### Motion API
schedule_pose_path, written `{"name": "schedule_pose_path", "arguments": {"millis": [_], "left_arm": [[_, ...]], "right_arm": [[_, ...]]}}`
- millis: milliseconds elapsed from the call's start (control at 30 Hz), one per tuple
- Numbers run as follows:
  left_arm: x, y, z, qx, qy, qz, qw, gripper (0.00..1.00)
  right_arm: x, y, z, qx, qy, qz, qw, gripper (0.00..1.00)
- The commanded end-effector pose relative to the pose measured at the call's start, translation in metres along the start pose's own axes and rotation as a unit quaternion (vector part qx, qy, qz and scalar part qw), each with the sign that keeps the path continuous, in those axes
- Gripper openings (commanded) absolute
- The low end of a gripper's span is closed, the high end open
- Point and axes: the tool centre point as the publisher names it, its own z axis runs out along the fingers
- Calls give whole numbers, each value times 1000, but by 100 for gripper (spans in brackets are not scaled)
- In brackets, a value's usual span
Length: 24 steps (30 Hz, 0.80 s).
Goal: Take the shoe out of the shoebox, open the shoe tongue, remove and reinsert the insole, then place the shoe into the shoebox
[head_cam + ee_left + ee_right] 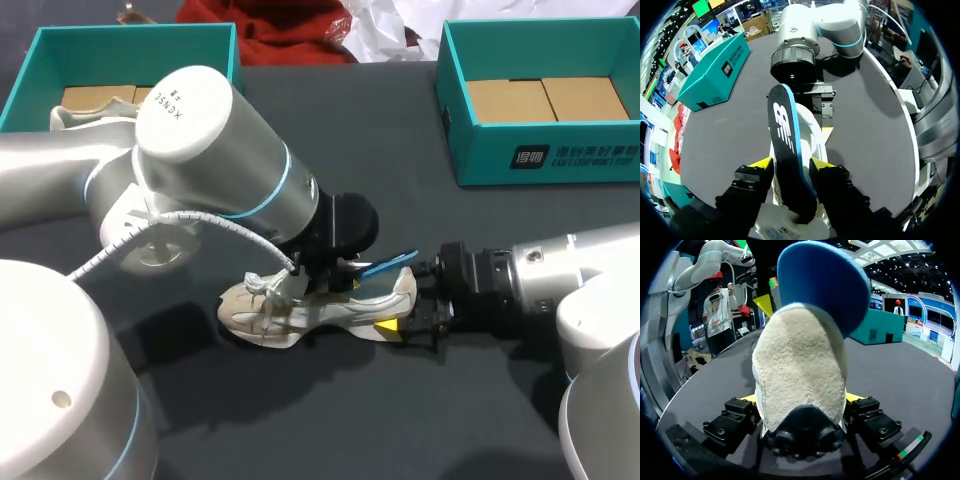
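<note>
While cardboard (545,98) in shoebox (480,160), insole (386,266) partly in shoe (300,312).

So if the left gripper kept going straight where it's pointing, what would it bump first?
Probably the shoe. The left gripper, shut on the insole, points along it at the shoe right ahead. The right gripper sits beyond at the heel, though depth is hard to judge.

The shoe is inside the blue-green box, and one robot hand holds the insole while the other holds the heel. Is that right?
Not quite. The shoe is not inside a box: the head view shows it lying on the dark table, clear of the left shoebox and the right shoebox. The rest holds: the left gripper holds the insole and the right gripper holds the heel.
</note>
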Motion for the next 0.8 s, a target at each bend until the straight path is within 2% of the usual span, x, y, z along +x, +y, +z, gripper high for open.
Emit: {"name": "schedule_pose_path", "arguments": {"millis": [33,367,600,800], "left_arm": [[5,5,-4,19,-9,1,1000,46],[12,-12,-8,62,-37,-2,997,48],[22,-19,-5,72,-69,-14,995,50],[24,-24,0,75,-100,-25,992,52]], "right_arm": [[1,1,0,2,-1,0,1000,0],[1,1,0,2,-1,0,1000,0],[1,1,0,2,-1,0,1000,0],[1,1,0,2,-1,0,1000,0]]}}
